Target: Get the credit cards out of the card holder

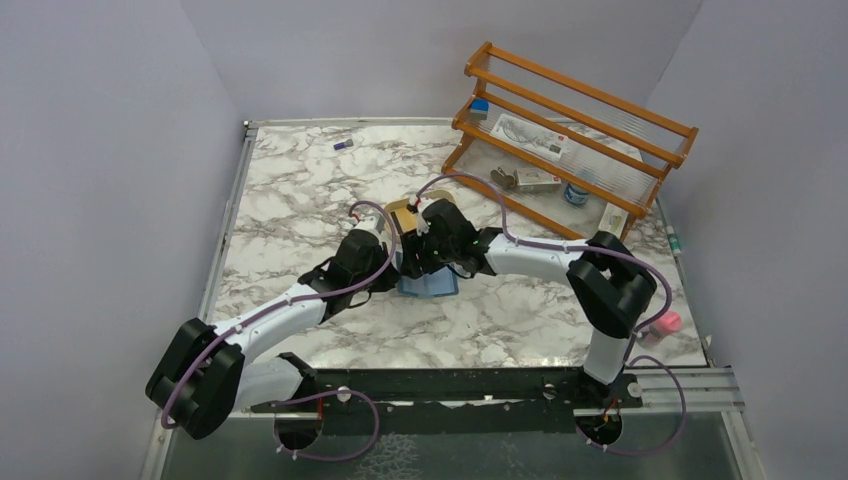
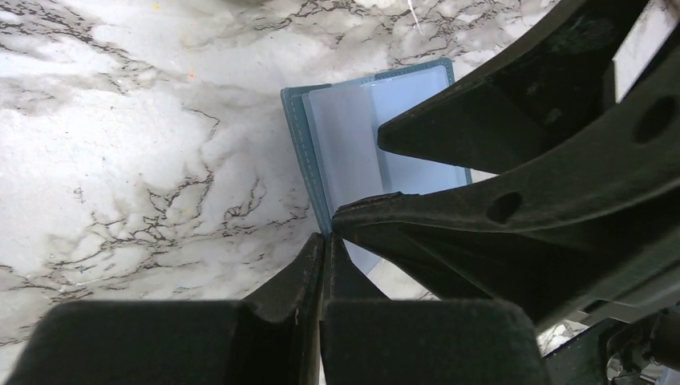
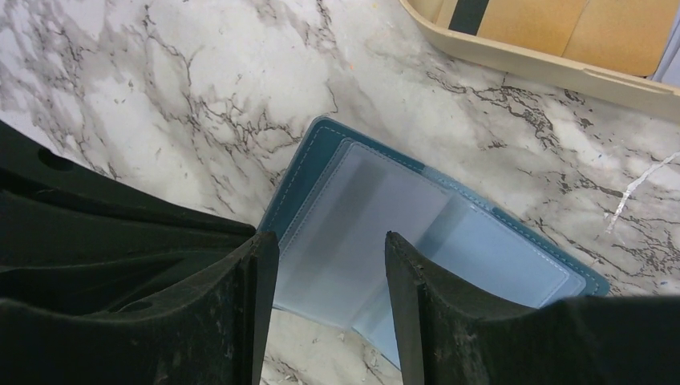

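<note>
currently both arms meet mid-table over the card holder, which lies open and flat on the marble table, pale blue inside facing up, teal border showing round the edge. clear sleeves lie over the inside; cannot tell whether a card sits in them.

right gripper: jaws apart, poised above the sleeves, one finger on each side of the sleeve stack, nothing gripped between them.

left gripper: fingertips pressed together, tips right at the teal edge of the holder's near corner. cannot tell whether that edge is pinched or only touched.

the two grippers sit just beside each other, nearly touching in the top view.

tan tray stands near the holder, on its far side. inside the tray a yellow-tan flat surface with a dark stripe; too cropped to name.

wooden rack well apart, at the far right corner.
</note>
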Controlling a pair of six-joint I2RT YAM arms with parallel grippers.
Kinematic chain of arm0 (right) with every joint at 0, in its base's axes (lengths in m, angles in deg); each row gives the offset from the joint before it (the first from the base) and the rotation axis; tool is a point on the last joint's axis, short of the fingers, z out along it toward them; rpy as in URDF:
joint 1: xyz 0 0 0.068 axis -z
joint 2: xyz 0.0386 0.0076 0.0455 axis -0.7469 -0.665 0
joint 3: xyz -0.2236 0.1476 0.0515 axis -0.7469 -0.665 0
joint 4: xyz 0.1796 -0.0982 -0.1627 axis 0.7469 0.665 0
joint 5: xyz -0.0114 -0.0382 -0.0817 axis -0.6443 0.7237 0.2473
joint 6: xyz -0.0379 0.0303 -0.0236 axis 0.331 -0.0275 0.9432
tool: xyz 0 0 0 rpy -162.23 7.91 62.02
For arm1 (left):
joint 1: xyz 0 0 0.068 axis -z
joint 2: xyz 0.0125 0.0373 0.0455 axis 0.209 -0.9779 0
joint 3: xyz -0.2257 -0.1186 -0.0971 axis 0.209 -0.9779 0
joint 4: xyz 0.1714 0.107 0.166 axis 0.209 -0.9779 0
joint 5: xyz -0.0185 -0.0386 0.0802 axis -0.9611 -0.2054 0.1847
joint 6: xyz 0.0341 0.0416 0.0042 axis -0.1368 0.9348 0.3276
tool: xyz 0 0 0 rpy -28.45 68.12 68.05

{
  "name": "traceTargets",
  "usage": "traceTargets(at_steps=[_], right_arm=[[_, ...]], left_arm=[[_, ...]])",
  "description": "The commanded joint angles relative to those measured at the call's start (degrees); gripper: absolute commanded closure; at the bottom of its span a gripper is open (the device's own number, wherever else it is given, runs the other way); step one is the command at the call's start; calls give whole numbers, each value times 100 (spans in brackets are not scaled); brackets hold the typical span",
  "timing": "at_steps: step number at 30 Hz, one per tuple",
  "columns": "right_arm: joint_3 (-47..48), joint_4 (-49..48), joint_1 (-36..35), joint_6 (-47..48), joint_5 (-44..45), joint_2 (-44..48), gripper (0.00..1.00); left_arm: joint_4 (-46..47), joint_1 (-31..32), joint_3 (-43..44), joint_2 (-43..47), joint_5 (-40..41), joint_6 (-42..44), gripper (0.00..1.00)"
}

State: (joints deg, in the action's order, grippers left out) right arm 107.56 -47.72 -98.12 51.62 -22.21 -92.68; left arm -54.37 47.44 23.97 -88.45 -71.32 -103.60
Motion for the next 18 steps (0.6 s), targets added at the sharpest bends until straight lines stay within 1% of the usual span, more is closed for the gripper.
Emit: traceTargets(at_steps=[1, 18], right_arm=[[-13, -162, -37, -50, -62, -135, 43], [-446, 25, -33, 121, 392, -219, 43]], left_arm=[[88, 22, 152, 77, 26, 54, 100], [13, 22, 80, 268, 36, 55, 100]])
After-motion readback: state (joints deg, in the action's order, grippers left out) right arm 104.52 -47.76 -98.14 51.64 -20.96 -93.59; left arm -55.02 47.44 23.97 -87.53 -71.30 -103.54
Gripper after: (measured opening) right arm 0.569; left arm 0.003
